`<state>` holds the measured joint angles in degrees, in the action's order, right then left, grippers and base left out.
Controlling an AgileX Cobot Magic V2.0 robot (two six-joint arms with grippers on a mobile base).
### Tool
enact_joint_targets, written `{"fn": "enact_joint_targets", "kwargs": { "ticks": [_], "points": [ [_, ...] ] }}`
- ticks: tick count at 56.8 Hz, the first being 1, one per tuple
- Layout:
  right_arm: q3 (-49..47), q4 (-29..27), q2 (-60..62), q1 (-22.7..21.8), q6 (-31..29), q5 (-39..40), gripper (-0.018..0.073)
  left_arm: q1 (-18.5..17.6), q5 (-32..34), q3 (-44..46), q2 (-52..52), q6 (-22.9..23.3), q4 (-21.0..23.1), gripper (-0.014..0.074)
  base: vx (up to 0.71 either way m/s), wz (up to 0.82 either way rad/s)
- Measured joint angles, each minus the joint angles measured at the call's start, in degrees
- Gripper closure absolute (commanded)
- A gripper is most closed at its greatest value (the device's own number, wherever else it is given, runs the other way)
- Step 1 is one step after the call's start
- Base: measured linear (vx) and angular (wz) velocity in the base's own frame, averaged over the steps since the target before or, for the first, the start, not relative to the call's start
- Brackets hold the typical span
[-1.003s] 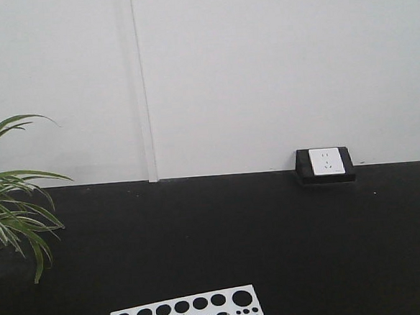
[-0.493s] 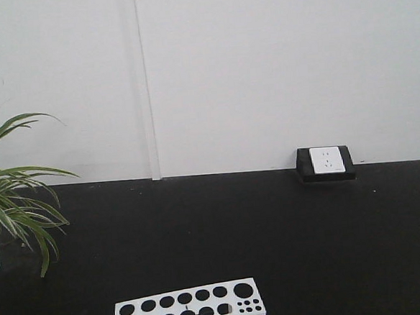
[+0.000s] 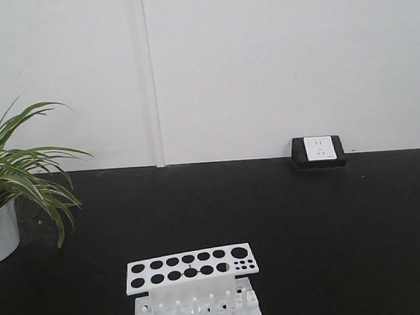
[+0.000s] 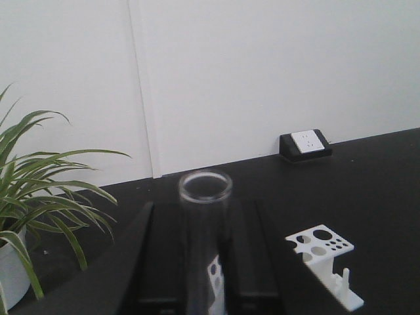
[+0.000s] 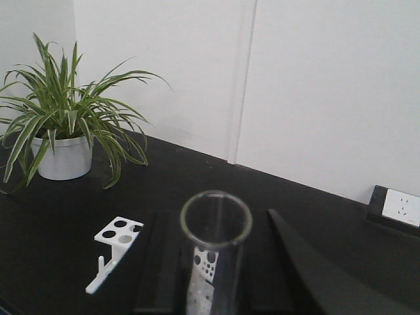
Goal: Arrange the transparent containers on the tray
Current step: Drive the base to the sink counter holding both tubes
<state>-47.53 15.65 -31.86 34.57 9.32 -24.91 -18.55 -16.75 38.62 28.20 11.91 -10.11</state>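
While the front view takes in only the white rack (image 3: pixel 194 288) near the front of the black table (image 3: pixel 309 230), a potted plant (image 3: pixel 11 193) at the left and a wall socket (image 3: pixel 318 150) at the far right, the wrist views alone show the tubes. The left gripper (image 4: pixel 205 207) is closed on an upright glass test tube (image 4: pixel 205 233). The right gripper (image 5: pixel 215 220) clamps a second test tube (image 5: pixel 213 275), also upright above the table.
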Motion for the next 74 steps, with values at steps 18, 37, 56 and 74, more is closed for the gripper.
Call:
{"fn": "enact_joint_targets", "kwargs": {
  "ticks": [18, 37, 56, 74],
  "points": [
    [0.0, 0.0, 0.0, 0.0, 0.0, 0.0, 0.0547, 0.0, 0.0, 0.0, 0.0, 0.0, 0.0, 0.0465, -0.23, 0.09],
    [0.0, 0.0, 0.0, 0.0, 0.0, 0.0, 0.0547, 0.0, 0.0, 0.0, 0.0, 0.0, 0.0, 0.0465, -0.31, 0.04],
    [0.0, 0.0, 0.0, 0.0, 0.0, 0.0, 0.0547, 0.0, -0.05, 0.0, -0.17, 0.0, 0.0, 0.0465, -0.35, 0.04],
    [0.0, 0.0, 0.0, 0.0, 0.0, 0.0, 0.0547, 0.0, -0.05, 0.0, -0.25, 0.0, 0.0, 0.0465, -0.36, 0.06]
  ]
}}
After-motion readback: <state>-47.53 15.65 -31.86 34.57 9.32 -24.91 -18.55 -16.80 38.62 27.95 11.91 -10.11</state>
